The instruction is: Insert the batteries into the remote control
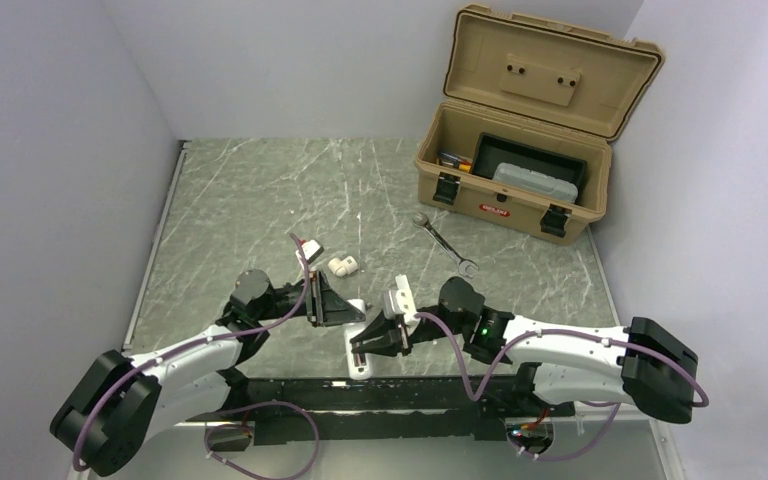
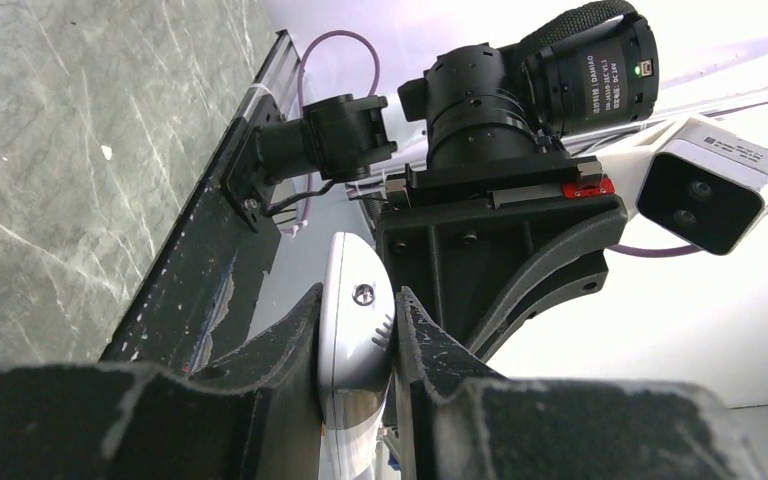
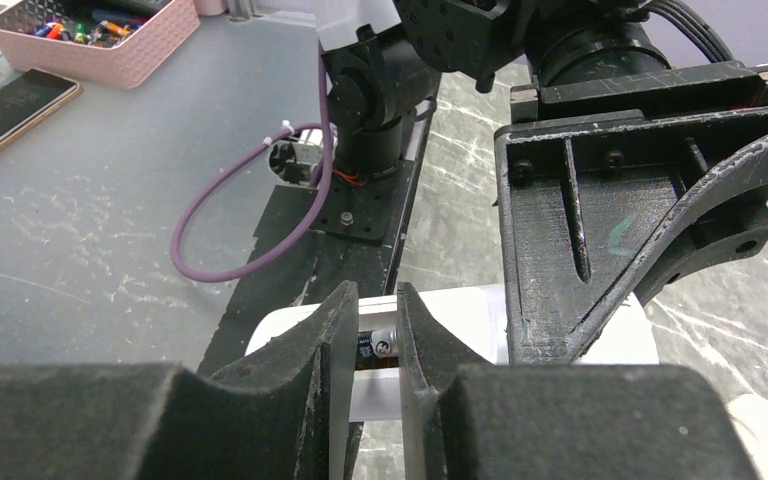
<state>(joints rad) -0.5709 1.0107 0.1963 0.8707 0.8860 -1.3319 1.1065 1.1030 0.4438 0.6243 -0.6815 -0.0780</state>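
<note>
Battery (image 3: 382, 345) pinched in the right gripper (image 3: 372, 302) hangs over the remote control (image 2: 348, 265), clamped edgewise by the left gripper (image 1: 348, 306) in the air above the table's near edge, so line it up with the bay, then press gently.

the table (image 1: 260, 200) has a grey-green top like stone, with thin white veins. plain pale walls (image 1: 310, 60) (a little bluish) close it on the left, the far side and the right. the light is soft and even, the shadows weak. beyond the near edge is a smooth grey surface (image 3: 80, 230); on it stands a pink basket (image 3: 110, 65) with small coloured items, and near it lies a dark flat device (image 3: 10, 110)
</note>
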